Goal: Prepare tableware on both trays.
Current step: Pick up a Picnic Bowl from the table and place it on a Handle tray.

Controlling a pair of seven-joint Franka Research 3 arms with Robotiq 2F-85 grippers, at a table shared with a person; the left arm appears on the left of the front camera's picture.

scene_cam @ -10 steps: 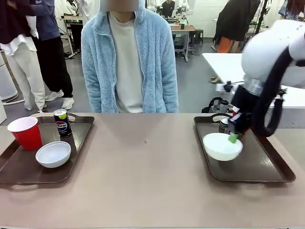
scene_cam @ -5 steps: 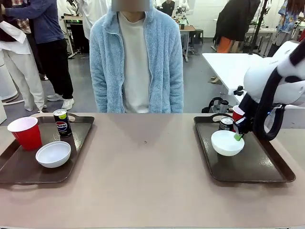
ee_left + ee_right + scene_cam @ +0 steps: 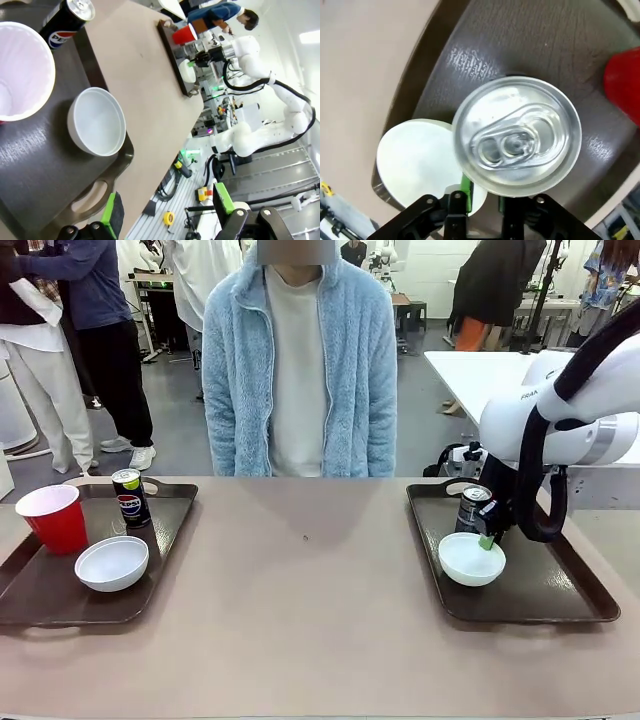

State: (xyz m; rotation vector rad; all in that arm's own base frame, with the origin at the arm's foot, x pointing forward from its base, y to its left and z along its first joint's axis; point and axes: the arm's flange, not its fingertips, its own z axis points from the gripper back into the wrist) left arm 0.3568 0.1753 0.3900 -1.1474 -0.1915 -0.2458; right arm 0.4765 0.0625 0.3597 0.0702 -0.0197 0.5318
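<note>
**Two trays, with two cans, two bowls and two cups between them**

While my right gripper (image 3: 487, 537) opens to let go of the far rim of the right-hand bowl (image 3: 471, 560), that bowl sits on the right tray (image 3: 560, 602), toward its near-left part. Seen from my right wrist, my green pads (image 3: 465, 190) stand apart at the bowl's white edge, with the silver top of a Pepsi can (image 3: 517, 141) just in front of them and partly over the bowl. From the front, this can (image 3: 471, 509) stands upright right behind the bowl, at the tray's far-left corner. A red cup (image 3: 623, 84) shows as a patch at the edge of the right wrist view, beyond the can; from the front my arm hides it.

On the left tray (image 3: 50, 602) I count three things, well apart from each other: one red cup (image 3: 53, 518) at the far left, one black can (image 3: 130, 497) upright at the far side, and one white bowl (image 3: 112, 563) nearer me. My left gripper (image 3: 167, 214) hangs above this tray's handle end, its fingers spread wide and holding nothing.

That makes two trays, two bowls, two cans and two cups. A person in a pale blue fleece (image 3: 300, 365) stands at the table's far side, between the trays.
</note>
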